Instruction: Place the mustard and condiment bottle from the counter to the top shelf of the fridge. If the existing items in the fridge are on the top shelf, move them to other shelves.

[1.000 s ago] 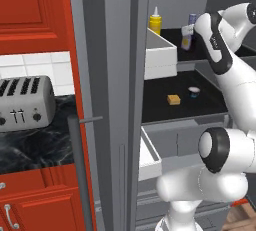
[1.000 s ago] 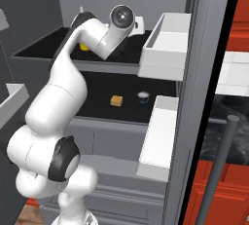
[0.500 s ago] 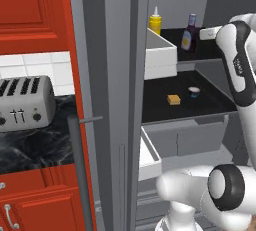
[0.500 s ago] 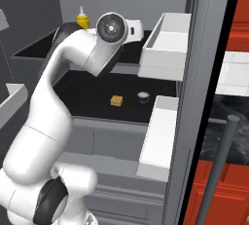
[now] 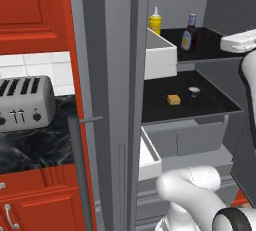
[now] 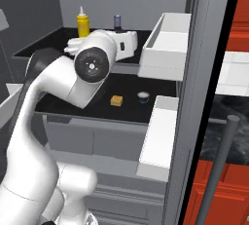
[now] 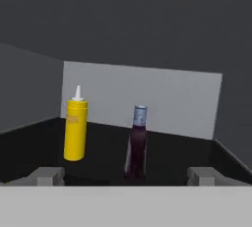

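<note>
Your gripper (image 7: pixel 126 176) hung released, fingertips (image 7: pixel 48 175) spread wide and empty. Just beyond them the condiment bottle (image 7: pixel 137 142) stood upright on the top shelf (image 5: pixel 212 49), mustard (image 7: pixel 75 129) beside it nearer the shelf's back corner.

Red cabinets (image 5: pixel 30 5), white tile backsplash (image 5: pixel 35 65), silver toaster (image 5: pixel 25 102)

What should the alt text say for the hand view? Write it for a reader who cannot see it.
A yellow mustard bottle and a dark condiment bottle stand upright, apart, on the fridge's black top shelf. The open gripper faces them, holding nothing.
</note>
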